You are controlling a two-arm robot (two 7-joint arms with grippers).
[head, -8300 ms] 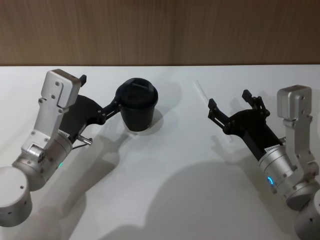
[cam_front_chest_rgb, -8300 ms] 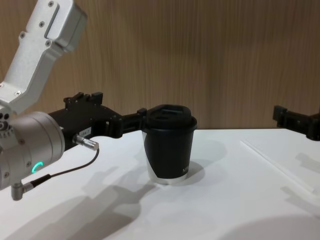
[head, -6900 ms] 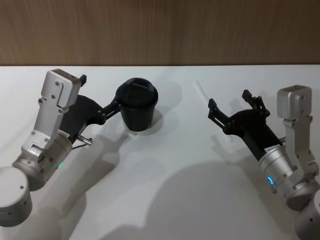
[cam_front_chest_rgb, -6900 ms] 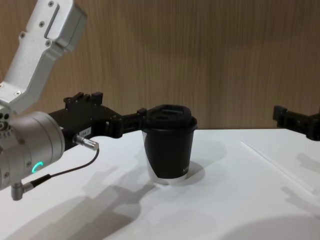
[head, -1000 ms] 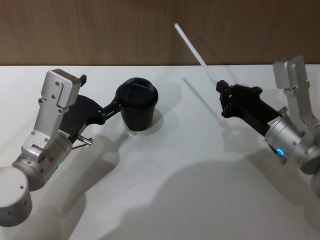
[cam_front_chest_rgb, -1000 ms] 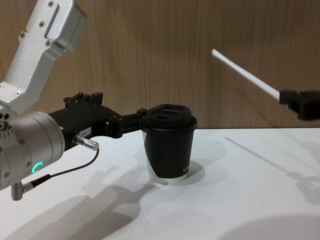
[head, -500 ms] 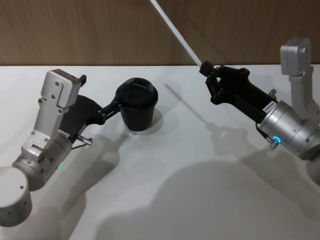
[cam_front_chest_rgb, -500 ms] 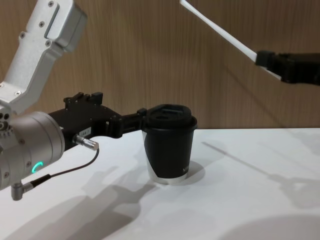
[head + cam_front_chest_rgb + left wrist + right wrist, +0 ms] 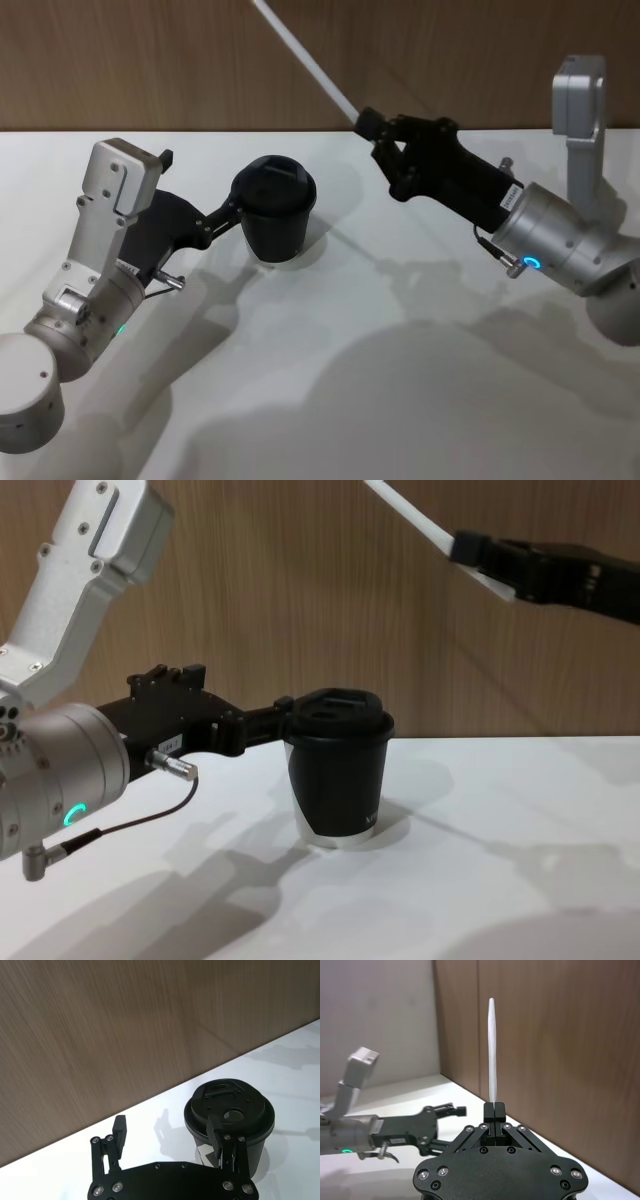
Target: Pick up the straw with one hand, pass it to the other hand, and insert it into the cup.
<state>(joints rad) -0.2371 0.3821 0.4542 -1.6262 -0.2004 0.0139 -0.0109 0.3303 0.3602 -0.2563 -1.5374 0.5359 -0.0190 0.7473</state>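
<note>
Straw [image 9: 305, 56] is pinched near its lower end by the closed fingers of the right hand [image 9: 367, 122]. It is held in the air above and to the right of the cup [image 9: 275, 215] and slants up over the cup's far side. The lidded cup stands upright on the worktop [image 9: 350, 330]. The left hand [image 9: 167, 1127] is spread wide at the cup's left, with one finger just beside its wall.

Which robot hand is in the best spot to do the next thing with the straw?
Probably the right. The right gripper is shut on the straw and holds it up in the air. The left gripper sits low beside the cup, fingers open, holding nothing.
</note>
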